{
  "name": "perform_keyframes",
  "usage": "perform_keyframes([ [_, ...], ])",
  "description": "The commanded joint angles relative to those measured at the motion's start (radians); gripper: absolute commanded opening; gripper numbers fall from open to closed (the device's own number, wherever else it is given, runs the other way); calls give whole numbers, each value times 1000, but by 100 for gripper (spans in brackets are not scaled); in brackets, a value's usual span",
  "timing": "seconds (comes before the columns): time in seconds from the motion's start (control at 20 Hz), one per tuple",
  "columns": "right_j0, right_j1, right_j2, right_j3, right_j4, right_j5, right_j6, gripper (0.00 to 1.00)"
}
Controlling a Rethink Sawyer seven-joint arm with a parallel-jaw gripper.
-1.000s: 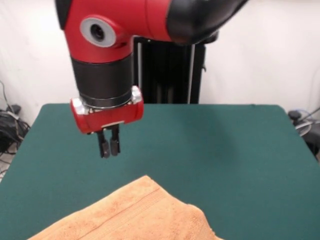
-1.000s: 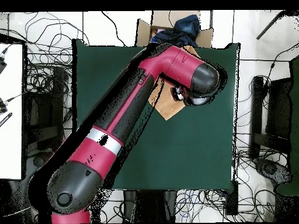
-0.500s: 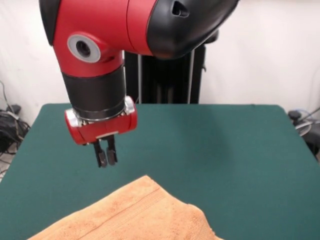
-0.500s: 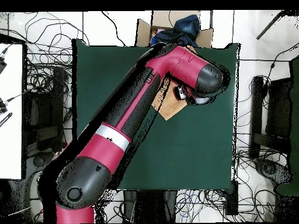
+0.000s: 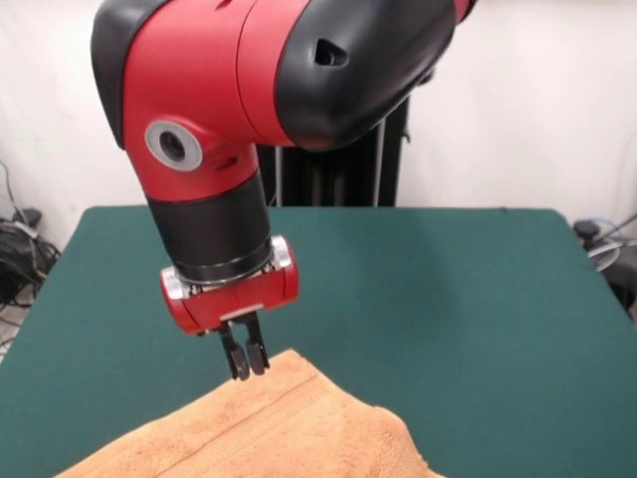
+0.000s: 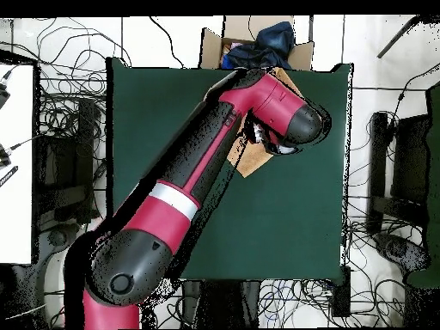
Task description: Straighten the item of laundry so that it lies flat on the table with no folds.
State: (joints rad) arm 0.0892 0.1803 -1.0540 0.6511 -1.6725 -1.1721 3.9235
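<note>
Hanging just above the towel's (image 5: 269, 428) top corner, low in the frame, the gripper (image 5: 245, 360) is pressed nearly together. Nothing is pinched. Thick terry could be missed and left folded on the table (image 5: 448, 289).

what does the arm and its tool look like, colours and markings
The arm has glossy red shells with black joint caps and a grey round disc with a dark centre on its side. Below sits a black cylindrical wrist, a silver ring and a red block. The tool is small, with two thin black fingers. From overhead, a silver band rings the forearm.
</note>
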Motion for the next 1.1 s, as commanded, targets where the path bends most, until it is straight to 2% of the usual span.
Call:
perform_keyframes([
  [0.05,-16,62,145,-39,83,101,-76,0],
  [0.75,-15,129,134,-65,66,31,2,0],
  [1.1,-11,131,137,-68,58,-24,-15,0],
])
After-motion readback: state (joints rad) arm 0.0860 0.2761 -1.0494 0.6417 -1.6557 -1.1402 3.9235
